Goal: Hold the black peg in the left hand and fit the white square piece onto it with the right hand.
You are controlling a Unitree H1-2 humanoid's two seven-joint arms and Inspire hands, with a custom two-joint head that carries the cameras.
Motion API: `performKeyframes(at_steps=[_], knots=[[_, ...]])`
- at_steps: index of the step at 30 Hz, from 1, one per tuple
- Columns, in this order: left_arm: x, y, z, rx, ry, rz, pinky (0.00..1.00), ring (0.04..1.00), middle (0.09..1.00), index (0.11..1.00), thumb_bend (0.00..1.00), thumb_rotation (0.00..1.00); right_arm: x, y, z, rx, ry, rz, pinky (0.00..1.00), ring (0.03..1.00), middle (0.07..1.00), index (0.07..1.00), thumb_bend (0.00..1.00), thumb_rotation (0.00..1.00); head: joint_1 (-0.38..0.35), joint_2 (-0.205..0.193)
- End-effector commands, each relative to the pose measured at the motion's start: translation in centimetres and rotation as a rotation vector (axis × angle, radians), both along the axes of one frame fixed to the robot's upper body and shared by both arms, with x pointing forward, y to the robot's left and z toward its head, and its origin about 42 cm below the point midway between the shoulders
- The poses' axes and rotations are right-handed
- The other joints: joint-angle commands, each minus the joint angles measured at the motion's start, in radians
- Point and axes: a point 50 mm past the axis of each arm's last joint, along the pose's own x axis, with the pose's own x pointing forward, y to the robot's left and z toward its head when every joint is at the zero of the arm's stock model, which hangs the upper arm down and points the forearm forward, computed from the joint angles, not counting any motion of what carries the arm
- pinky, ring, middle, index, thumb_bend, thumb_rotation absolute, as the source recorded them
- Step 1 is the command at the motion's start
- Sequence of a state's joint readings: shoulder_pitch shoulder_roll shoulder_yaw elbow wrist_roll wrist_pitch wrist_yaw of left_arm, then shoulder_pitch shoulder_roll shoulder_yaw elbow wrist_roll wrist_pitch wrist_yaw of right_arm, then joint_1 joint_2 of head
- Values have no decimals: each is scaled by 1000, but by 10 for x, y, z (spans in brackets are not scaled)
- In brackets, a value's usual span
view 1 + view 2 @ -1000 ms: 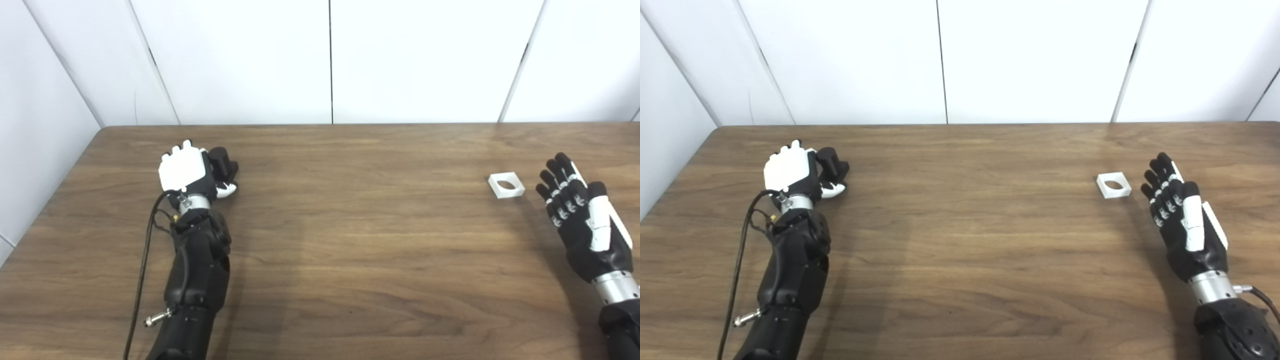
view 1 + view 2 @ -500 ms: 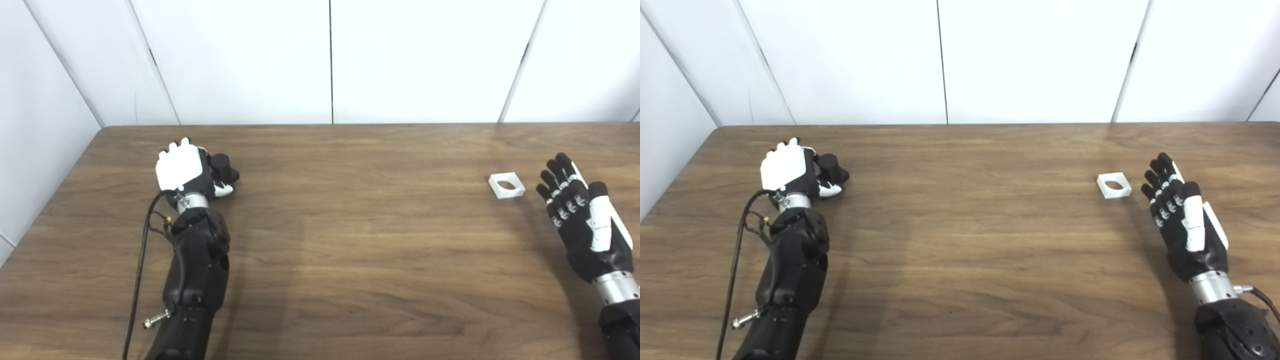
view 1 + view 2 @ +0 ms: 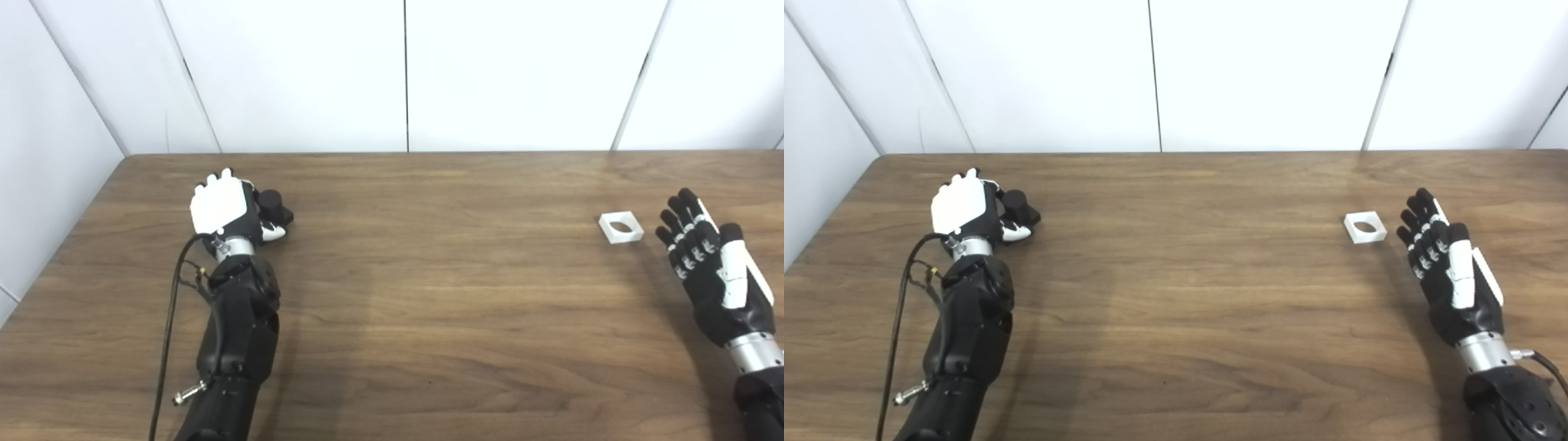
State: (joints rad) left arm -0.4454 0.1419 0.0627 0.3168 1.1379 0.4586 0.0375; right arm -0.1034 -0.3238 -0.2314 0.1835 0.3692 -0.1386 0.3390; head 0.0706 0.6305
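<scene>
Left eye view. Black cylindrical peg (image 3: 271, 205) seen at the far left of the brown wooden tabletop (image 3: 429, 275), close against the robot's left hand (image 3: 223, 208). Fingers curled round the peg's near side; whether truly gripped or merely cupped on the surface, impossible to tell. White back of that hand turned up toward the camera, wrist bent, forearm running in from the bottom edge with a black cable trailing beside it. Risk judged here: a loose wrap on a short, round peg could let it roll or tip on lifting, leaving it crooked for the fit.

Right eye view. Small white square piece with a round hole (image 3: 1364, 226) lay flat on the tabletop, just beside the fingertips of the right hand (image 3: 1448, 275), not touched. That hand spread and empty, palm side up and angled inward, fingers straight and apart, pointed toward the far edge. Second risk judged: flat, thin piece hard to pinch from the wood, likely to be nudged away by a sideways approach; hole and peg well apart, so misalignment possible at meeting.
</scene>
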Motion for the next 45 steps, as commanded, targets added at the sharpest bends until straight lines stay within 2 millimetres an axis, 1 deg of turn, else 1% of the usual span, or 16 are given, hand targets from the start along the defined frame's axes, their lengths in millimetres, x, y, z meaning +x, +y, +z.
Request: performKeyframes(at_steps=[1, 8, 14, 21, 27, 32, 35, 37, 45], knots=[[1, 4, 8, 10, -15, 2, 1000, 1000, 985, 489, 524, 59, -45, 10, -68, 82, 207, -31, 1000, 1000, 1000, 1000, 631, 990, 1, 1], [-3, 0, 9, -2, 9, -47, 1000, 1000, 963, 488, 524, 65, -45, 11, -66, 83, 207, -28, 1000, 1000, 1000, 1000, 615, 1000, -5, 4], [-9, -10, 9, -26, 29, -123, 1000, 1000, 959, 489, 523, 62, -46, 12, -65, 88, 205, -31, 1000, 1000, 1000, 1000, 622, 993, -11, 6], [-20, -24, 7, 0, 51, -199, 1000, 1000, 955, 494, 521, 69, -48, 12, -66, 97, 205, -28, 1000, 1000, 1000, 1000, 599, 996, -17, 10], [-34, -40, 6, 0, 71, -270, 1000, 1000, 967, 493, 522, 71, -49, 15, -67, 101, 202, -23, 1000, 1000, 1000, 1000, 606, 989, -24, 11], [-47, -52, 6, -19, 72, -329, 1000, 1000, 960, 492, 522, 71, -49, 16, -68, 92, 198, -17, 1000, 1000, 1000, 1000, 623, 985, -33, 11], [-54, -58, 5, -32, 77, -350, 1000, 1000, 962, 492, 522, 70, -50, 17, -68, 99, 201, -18, 1000, 1000, 1000, 1000, 616, 977, -38, 11], [-58, -61, 5, -32, 86, -368, 1000, 1000, 960, 493, 522, 71, -50, 18, -68, 95, 203, -18, 1000, 1000, 1000, 1000, 606, 991, -39, 11], [-76, -82, 7, -40, 101, -454, 1000, 1000, 954, 493, 519, 75, -50, 23, -69, 109, 216, -25, 1000, 1000, 1000, 1000, 597, 995, -50, 11]])
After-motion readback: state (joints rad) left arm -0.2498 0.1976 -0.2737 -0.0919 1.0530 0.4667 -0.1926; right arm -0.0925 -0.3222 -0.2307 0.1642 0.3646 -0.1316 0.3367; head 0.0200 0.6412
